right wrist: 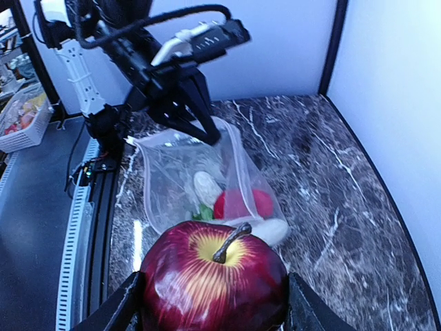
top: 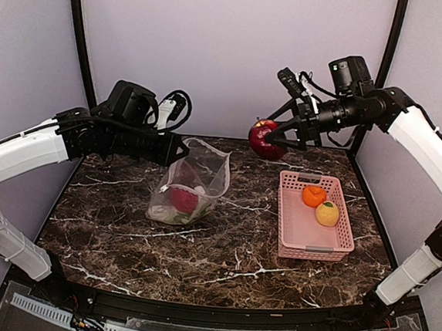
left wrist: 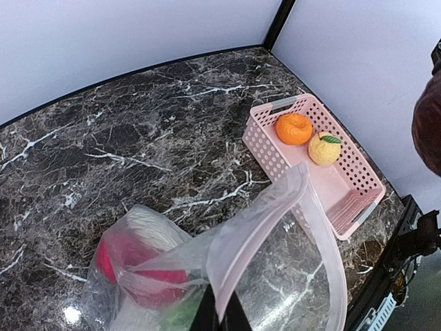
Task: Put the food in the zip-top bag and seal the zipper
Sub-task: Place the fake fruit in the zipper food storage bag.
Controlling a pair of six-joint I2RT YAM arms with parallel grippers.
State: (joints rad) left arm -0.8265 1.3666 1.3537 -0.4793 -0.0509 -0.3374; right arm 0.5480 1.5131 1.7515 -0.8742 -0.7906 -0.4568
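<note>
The clear zip-top bag [top: 205, 166] stands on the marble table left of centre, its mouth held up and open. My left gripper [top: 177, 151] is shut on the bag's whitish-pink zipper strip [left wrist: 256, 226]. Inside the bag lie a red ball [right wrist: 241, 203], two white pieces [right wrist: 207, 187] and something green. My right gripper [right wrist: 213, 307] is shut on a dark maroon apple [top: 265, 138] and holds it in the air, above and right of the bag's mouth. An orange [top: 313, 195] and a yellow fruit [top: 327, 213] lie in the pink basket [top: 300, 238].
The pink lattice basket stands at the right of the table, near the right wall. Purple walls close the back and sides. The left arm [right wrist: 172, 48] reaches in above the bag.
</note>
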